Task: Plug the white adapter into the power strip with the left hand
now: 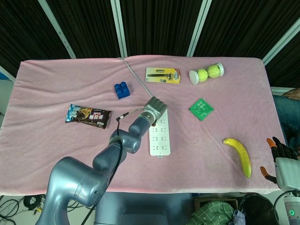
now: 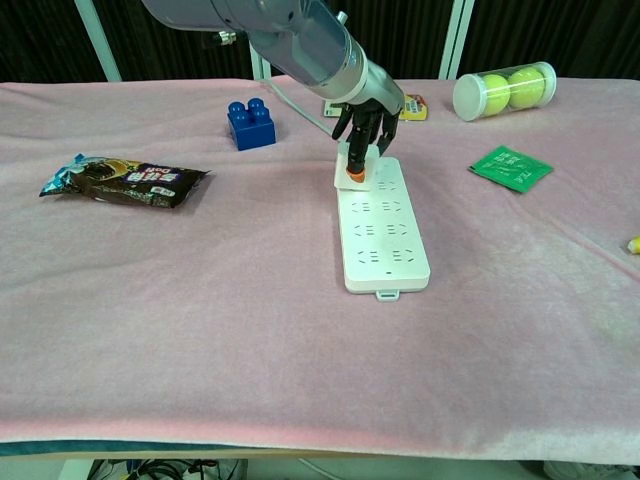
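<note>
A: Where is the white adapter?
B: A small flat block at the power strip's far end, pinched by the left robot hand.
A: Counts?
B: One adapter, one strip; the right robot hand, off the strip's right, grasps nothing, fingers apart.

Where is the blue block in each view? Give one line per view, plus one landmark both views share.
Head view: the blue block sits left of centre in the upper half, up-left of the left hand.
Chest view: the blue block sits upper left of centre, left of the left hand.
Shared landmark: the power strip, down-right of the block in both.
</note>
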Robot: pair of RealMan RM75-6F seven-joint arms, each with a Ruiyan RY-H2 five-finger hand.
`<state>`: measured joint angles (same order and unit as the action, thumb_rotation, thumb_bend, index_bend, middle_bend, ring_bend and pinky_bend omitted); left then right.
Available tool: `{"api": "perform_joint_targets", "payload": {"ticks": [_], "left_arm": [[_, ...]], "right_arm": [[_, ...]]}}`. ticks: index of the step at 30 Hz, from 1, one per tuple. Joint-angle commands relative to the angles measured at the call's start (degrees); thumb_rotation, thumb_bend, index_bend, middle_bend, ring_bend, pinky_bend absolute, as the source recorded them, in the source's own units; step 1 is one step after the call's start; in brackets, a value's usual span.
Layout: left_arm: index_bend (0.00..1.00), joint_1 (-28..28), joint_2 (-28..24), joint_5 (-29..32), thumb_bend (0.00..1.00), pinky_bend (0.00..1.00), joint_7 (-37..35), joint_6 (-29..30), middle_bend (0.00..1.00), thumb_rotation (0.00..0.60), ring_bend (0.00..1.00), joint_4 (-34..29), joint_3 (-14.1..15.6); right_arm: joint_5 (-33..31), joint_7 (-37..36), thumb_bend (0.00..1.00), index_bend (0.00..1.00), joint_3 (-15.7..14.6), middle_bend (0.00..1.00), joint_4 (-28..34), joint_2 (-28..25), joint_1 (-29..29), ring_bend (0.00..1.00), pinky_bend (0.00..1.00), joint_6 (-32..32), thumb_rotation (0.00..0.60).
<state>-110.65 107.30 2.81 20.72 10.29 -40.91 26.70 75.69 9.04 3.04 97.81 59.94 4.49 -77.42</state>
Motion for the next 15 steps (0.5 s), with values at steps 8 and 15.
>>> {"api": "perform_joint_targets", "payload": {"ticks": [8,15], "left_arm": [[0.64,0.73,1.09,-3.85,0.46,0.39,-3.88,0.06,0.61,0.6,0.38,1.15,0.88],[0.64,2.02,2.21,-7.84,0.46,0.4,-5.71,0.38,0.61,0.6,0.38,2.42,-0.75]], "right_arm": [[-0.15,-0.11,0.21,0.02,0.05,0.05,0.09,-0.02,-0.02,0.12,0.14,0.01,0.6],[-0.24,-0.22,0.21,0.02,0.08,0.05,0.13,-0.07,-0.03,0.12,0.14,0.02,0.6]]}}
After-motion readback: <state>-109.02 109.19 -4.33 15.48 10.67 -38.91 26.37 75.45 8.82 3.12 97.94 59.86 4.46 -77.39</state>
